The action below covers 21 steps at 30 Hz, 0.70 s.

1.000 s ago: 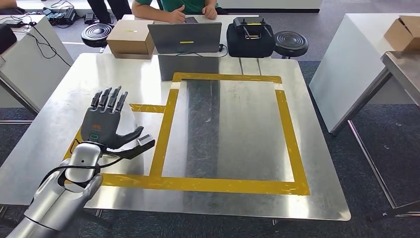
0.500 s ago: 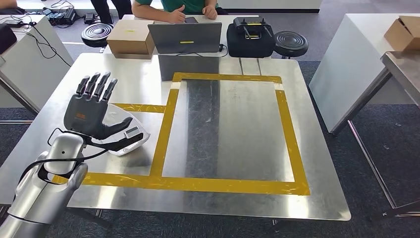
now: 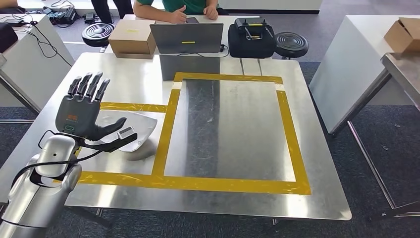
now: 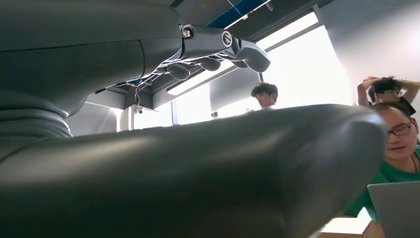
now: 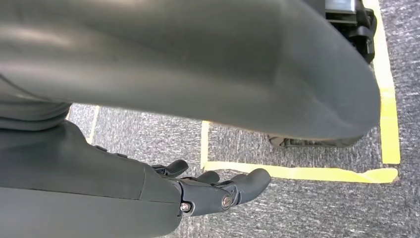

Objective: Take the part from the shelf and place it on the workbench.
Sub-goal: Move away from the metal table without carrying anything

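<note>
Left hand [image 3: 81, 115]: raised over the workbench's 9 o'clock side, back of the palm to the head camera, dark fingers [image 3: 88, 85] straight and spread, thumb out toward 3 o'clock. It holds nothing. The left wrist view confirms this: its fingertips [image 4: 225, 47] curl slightly in open air with no object between them and the thick grey thumb.

Part [image 3: 130, 130]: a curved, white shell-like piece with a rounded outline, lying on the workbench just past the thumb at 3 o'clock from the left hand, partly covered by it. Whether thumb and part touch cannot be determined.

Workbench [image 3: 233, 134]: brushed sheet metal, reflective, rounded corners. Yellow tape [image 3: 292, 134] marks 1 large rectangle at centre, with a further strip running toward 9 o'clock past the part.

Right hand [image 5: 218, 191]: seen in the right wrist view, hanging over grey carpet crossed by yellow floor tape [image 5: 302, 172]. Fingers loosely bent and apart, nothing in them.

Room, at 12 o'clock beyond the workbench: a second table carrying a cardboard box [image 3: 131, 37], an open grey laptop [image 3: 186, 37] and a black case [image 3: 251, 39]; a person in a green top [image 3: 173, 6] seated behind; 2 black round stools [image 3: 290, 43]. At 3 o'clock, a white table [image 3: 356, 54] with another carton.

The left wrist view additionally shows bright windows and 3 people.
</note>
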Available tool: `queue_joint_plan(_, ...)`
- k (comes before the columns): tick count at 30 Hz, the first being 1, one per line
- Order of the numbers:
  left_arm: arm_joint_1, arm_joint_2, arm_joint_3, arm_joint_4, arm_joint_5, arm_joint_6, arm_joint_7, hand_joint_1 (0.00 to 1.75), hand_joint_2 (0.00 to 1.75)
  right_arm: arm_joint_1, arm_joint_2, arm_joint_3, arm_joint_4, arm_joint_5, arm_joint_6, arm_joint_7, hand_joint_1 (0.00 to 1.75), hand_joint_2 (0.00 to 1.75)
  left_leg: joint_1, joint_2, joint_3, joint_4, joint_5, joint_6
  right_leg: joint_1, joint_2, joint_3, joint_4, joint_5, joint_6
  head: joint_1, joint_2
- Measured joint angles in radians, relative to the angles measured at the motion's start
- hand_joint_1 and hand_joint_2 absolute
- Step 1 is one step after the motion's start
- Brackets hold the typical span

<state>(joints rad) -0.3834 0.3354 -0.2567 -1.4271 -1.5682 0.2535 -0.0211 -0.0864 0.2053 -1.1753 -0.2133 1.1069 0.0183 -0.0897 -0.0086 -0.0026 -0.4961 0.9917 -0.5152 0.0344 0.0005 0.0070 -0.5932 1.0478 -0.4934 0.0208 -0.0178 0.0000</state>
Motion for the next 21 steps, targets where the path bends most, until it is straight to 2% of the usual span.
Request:
queue_joint_plan(1, 0.002, 0.000, 0.001, -0.002, 0.000, 0.000, 0.002, 0.00, 0.00, 0.000, 0.000, 0.000, 0.000, 0.000, 0.000, 0.000, 0.00, 0.00, 0.003, 0.002, -0.001, -0.002, 0.003, 0.003, 0.000, -0.001, -0.021, 0.048, -0.030, 0.003, 0.001, 0.000)
queue_joint_plan(3, 0.008, 0.000, 0.001, -0.004, 0.000, -0.004, 0.008, 0.00, 0.00, 0.000, 0.000, 0.000, 0.000, -0.001, 0.000, 0.000, 0.00, 0.00, 0.003, 0.004, -0.008, 0.002, 0.005, 0.004, -0.003, -0.001, -0.082, 0.184, -0.093, 0.008, 0.003, 0.000)
queue_joint_plan(4, 0.013, 0.000, 0.001, -0.004, 0.000, -0.006, 0.010, 0.00, 0.00, 0.001, 0.000, 0.000, 0.000, -0.001, 0.000, -0.001, 0.00, 0.00, 0.003, 0.006, -0.012, 0.006, 0.005, 0.004, -0.004, -0.001, -0.106, 0.235, -0.106, 0.009, 0.003, 0.000)
queue_joint_plan(5, 0.018, 0.000, 0.000, -0.004, 0.000, -0.008, 0.013, 0.00, 0.00, 0.001, 0.000, 0.000, 0.000, -0.002, 0.000, -0.002, 0.00, 0.00, 0.003, 0.007, -0.016, 0.010, 0.005, 0.003, -0.005, -0.001, -0.114, 0.253, -0.100, 0.010, 0.003, 0.000)
queue_joint_plan(6, 0.022, 0.000, 0.000, -0.005, 0.000, -0.009, 0.015, 0.00, 0.00, 0.001, 0.000, 0.000, 0.000, -0.002, 0.000, -0.004, 0.00, 0.00, 0.003, 0.008, -0.018, 0.014, 0.004, 0.002, -0.006, -0.002, -0.103, 0.231, -0.075, 0.009, 0.003, 0.000)
queue_joint_plan(7, 0.025, 0.000, 0.000, -0.005, 0.000, -0.009, 0.016, 0.00, 0.00, 0.001, 0.000, 0.000, 0.000, -0.003, 0.000, -0.006, 0.00, 0.00, 0.004, 0.008, -0.020, 0.019, 0.002, 0.000, -0.007, -0.002, -0.074, 0.173, -0.039, 0.008, 0.003, 0.000)
queue_joint_plan(9, 0.027, 0.000, 0.000, -0.008, 0.000, -0.010, 0.018, 0.00, 0.00, 0.000, 0.000, 0.000, 0.000, -0.004, 0.000, -0.008, 0.00, 0.00, 0.004, 0.007, -0.026, 0.027, -0.001, -0.009, -0.005, -0.002, -0.011, 0.050, 0.004, -0.001, 0.003, 0.000)
queue_joint_plan(10, 0.028, 0.000, 0.000, -0.010, 0.000, -0.010, 0.017, 0.00, 0.00, 0.000, 0.000, 0.000, 0.000, -0.004, 0.000, -0.008, 0.00, 0.00, 0.003, 0.007, -0.029, 0.030, -0.001, -0.015, -0.003, -0.002, 0.007, 0.012, 0.011, -0.006, 0.003, 0.000)
queue_joint_plan(11, 0.028, 0.000, 0.000, -0.011, 0.000, -0.010, 0.017, 0.00, 0.00, -0.001, 0.000, 0.000, 0.000, -0.004, 0.000, -0.008, 0.00, 0.00, 0.003, 0.006, -0.033, 0.032, 0.000, -0.021, -0.001, -0.002, 0.012, -0.003, 0.008, -0.012, 0.003, 0.000)
queue_joint_plan(14, 0.029, 0.000, 0.000, -0.013, 0.000, -0.011, 0.017, 0.00, 0.00, -0.001, 0.000, 0.000, 0.000, -0.004, -0.001, -0.008, 0.00, 0.00, 0.003, 0.005, -0.041, 0.036, -0.001, -0.041, -0.003, -0.003, 0.006, -0.019, 0.019, -0.032, 0.002, 0.000)
queue_joint_plan(15, 0.029, 0.001, 0.000, -0.014, 0.000, -0.011, 0.017, 0.00, 0.00, -0.001, 0.001, 0.000, 0.000, -0.004, -0.001, -0.008, 0.00, 0.00, 0.004, 0.005, -0.048, 0.053, -0.018, -0.047, -0.006, -0.003, 0.004, -0.024, 0.025, -0.040, 0.001, 0.000)
queue_joint_plan(16, 0.030, 0.001, 0.000, -0.014, 0.000, -0.011, 0.017, 0.00, 0.00, -0.002, 0.001, 0.000, 0.000, -0.004, -0.001, -0.008, 0.00, 0.00, 0.006, 0.004, -0.062, 0.090, -0.048, -0.053, -0.008, -0.004, 0.000, -0.028, 0.031, -0.045, -0.001, 0.000)
queue_joint_plan(18, 0.032, 0.002, 0.000, -0.013, 0.000, -0.013, 0.017, 0.00, 0.00, -0.002, 0.001, 0.000, 0.000, -0.004, -0.001, -0.008, 0.00, 0.00, 0.012, 0.004, -0.108, 0.211, -0.122, -0.063, -0.008, -0.005, -0.013, -0.029, 0.041, -0.049, -0.004, 0.000)
queue_joint_plan(19, 0.033, 0.003, 0.000, -0.013, 0.000, -0.015, 0.017, 0.00, 0.00, -0.002, 0.001, 0.000, 0.000, -0.004, -0.002, -0.008, 0.00, 0.00, 0.015, 0.004, -0.126, 0.265, -0.146, -0.068, -0.008, -0.005, -0.020, -0.028, 0.046, -0.049, -0.005, 0.000)
queue_joint_plan(20, 0.035, 0.003, 0.000, -0.013, 0.000, -0.016, 0.017, 0.00, 0.00, -0.002, 0.001, 0.000, 0.000, -0.004, -0.002, -0.008, 0.00, 0.00, 0.018, 0.004, -0.132, 0.290, -0.150, -0.072, -0.008, -0.005, -0.028, -0.028, 0.051, -0.047, -0.006, 0.000)
queue_joint_plan(21, 0.036, 0.003, 0.000, -0.013, 0.000, -0.017, 0.017, 0.00, 0.00, -0.002, 0.001, 0.000, 0.000, -0.004, -0.002, -0.008, 0.00, 0.00, 0.022, 0.004, -0.120, 0.278, -0.135, -0.075, -0.009, -0.005, -0.036, -0.026, 0.056, -0.045, -0.006, 0.000)
